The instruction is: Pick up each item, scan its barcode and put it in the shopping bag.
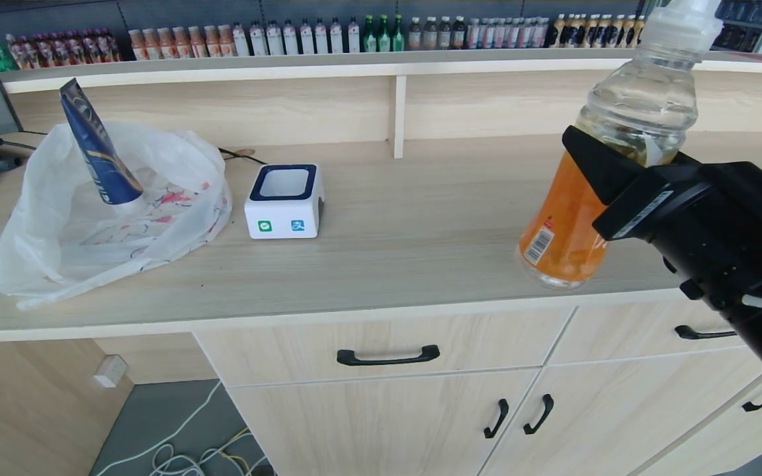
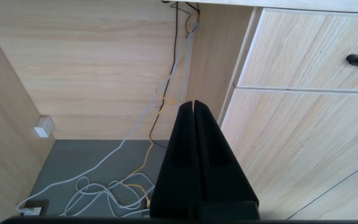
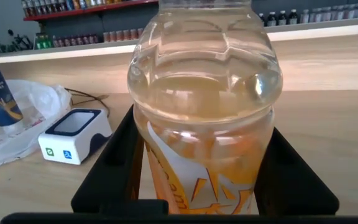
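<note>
**Full drink bottle gripped at its waist**

The right gripper [image 1: 619,165] is clamped round a bottle [image 1: 566,218] of orange drink. It holds the bottle tilted over the near right end of the counter [image 1: 421,251], well apart from the scanner [image 1: 284,201] and the shopping bag [image 1: 57,244], where a blue tube [image 1: 96,155] stands. The bottle is nearly full and looks heavy, and its smooth plastic may slip or dent. The hold at the label's top seems sound. The barcode [image 1: 539,246] sits low on the label. The left gripper [image 2: 193,112] hangs below the counter, pinched together on nothing.

shop checkout, wooden counter [image 1: 381,218], payment scanner [image 1: 284,201], shelf of bottled drinks [image 1: 354,33]
</note>
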